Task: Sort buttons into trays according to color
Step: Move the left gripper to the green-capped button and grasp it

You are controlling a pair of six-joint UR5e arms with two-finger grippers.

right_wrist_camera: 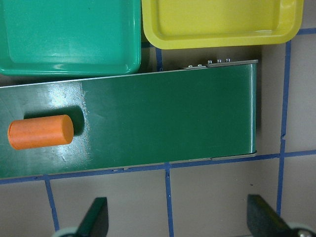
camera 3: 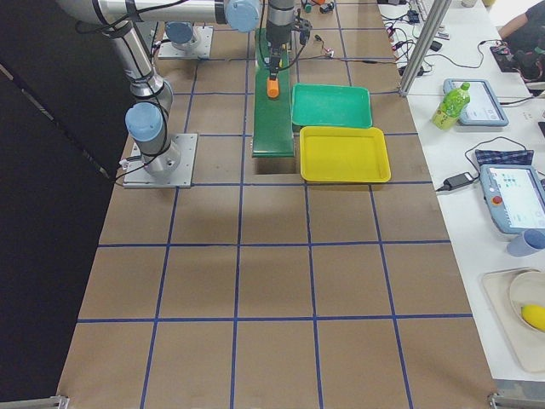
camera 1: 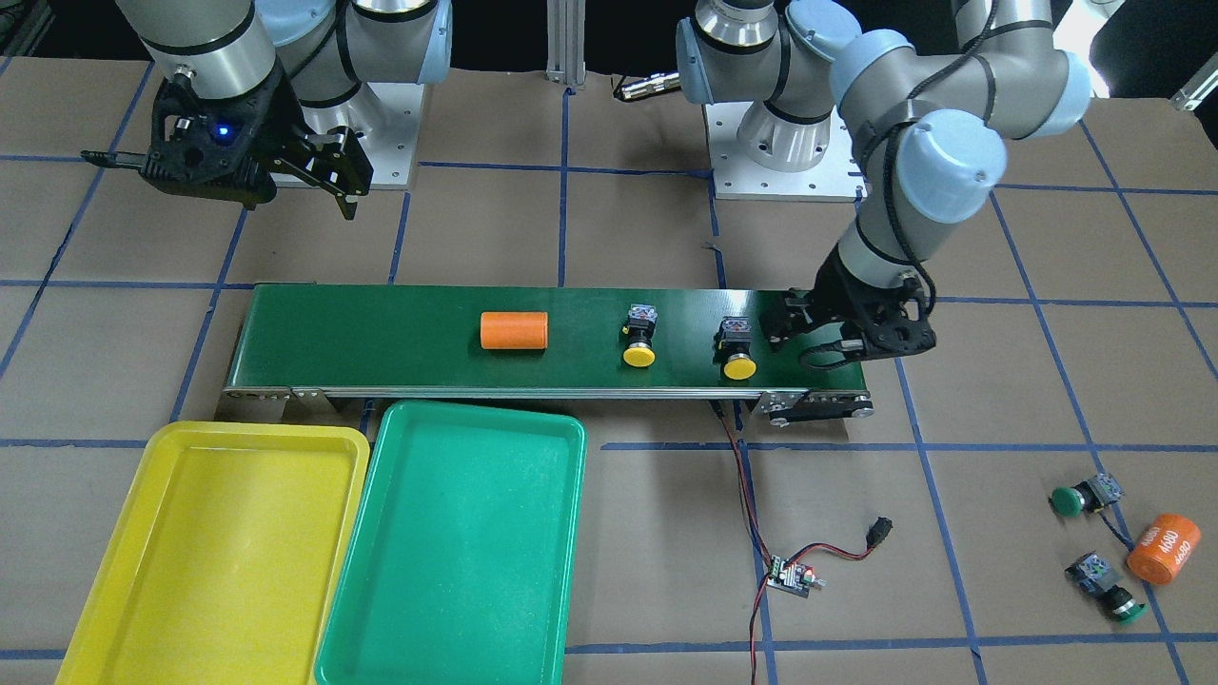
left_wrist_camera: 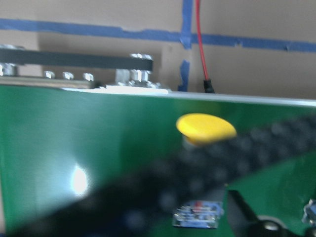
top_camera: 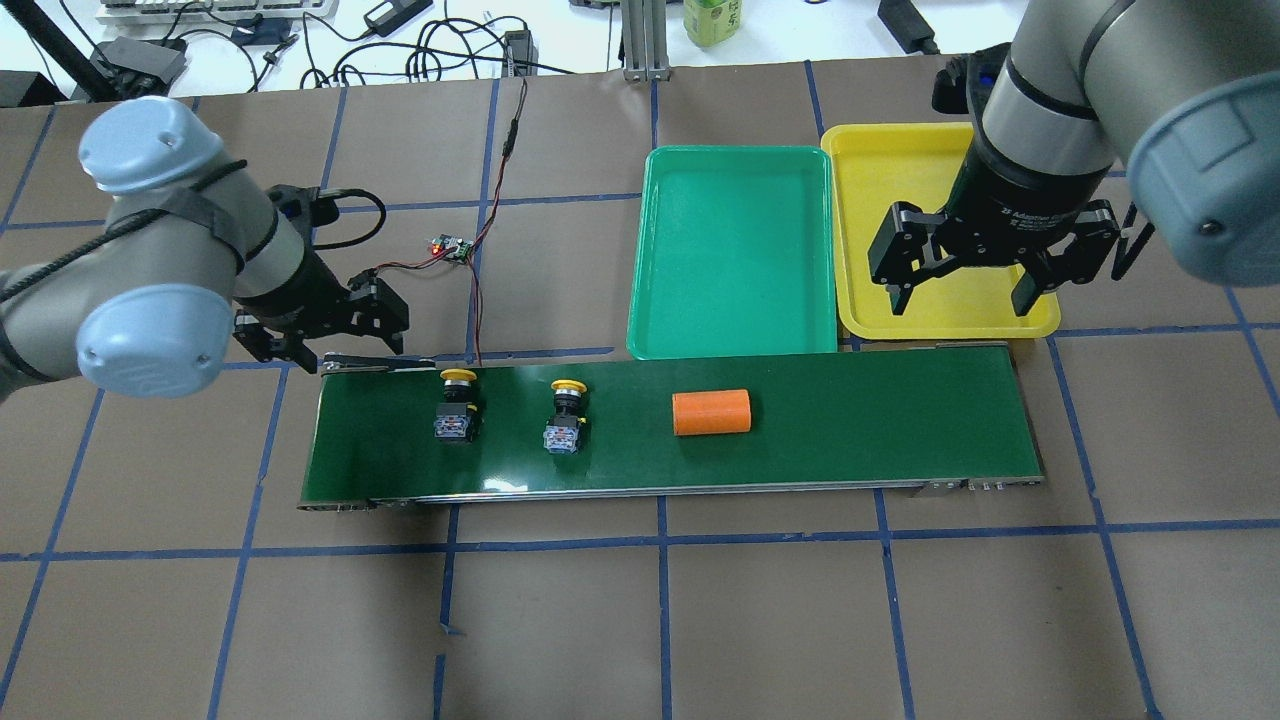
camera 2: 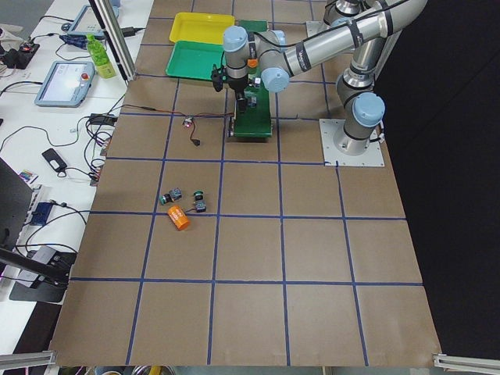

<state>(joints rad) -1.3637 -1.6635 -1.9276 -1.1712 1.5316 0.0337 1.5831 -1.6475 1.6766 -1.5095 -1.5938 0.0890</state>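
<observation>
Best taken with the left pincer (camera 1: 785,328), seemingly empty and wide open, given the nearest yellow button (camera 1: 737,350) just beside it on the belt (camera 1: 381,333), lying crosswise, cap pointing away from the robot.

This looks like a robotics lab. Two industrial arms (camera 1: 913,152) stand bolted on metal base plates (camera 2: 353,144) to a wide table (top_camera: 760,630) papered brown and gridded with blue tape (top_camera: 660,540). Along its far side, opposite the robot, a white bench (camera 3: 477,136) carries teach pendants (camera 3: 513,198), loose cables (top_camera: 420,45), a drink bottle (camera 3: 450,105) and, seemingly, a power adapter (camera 3: 460,181).
</observation>
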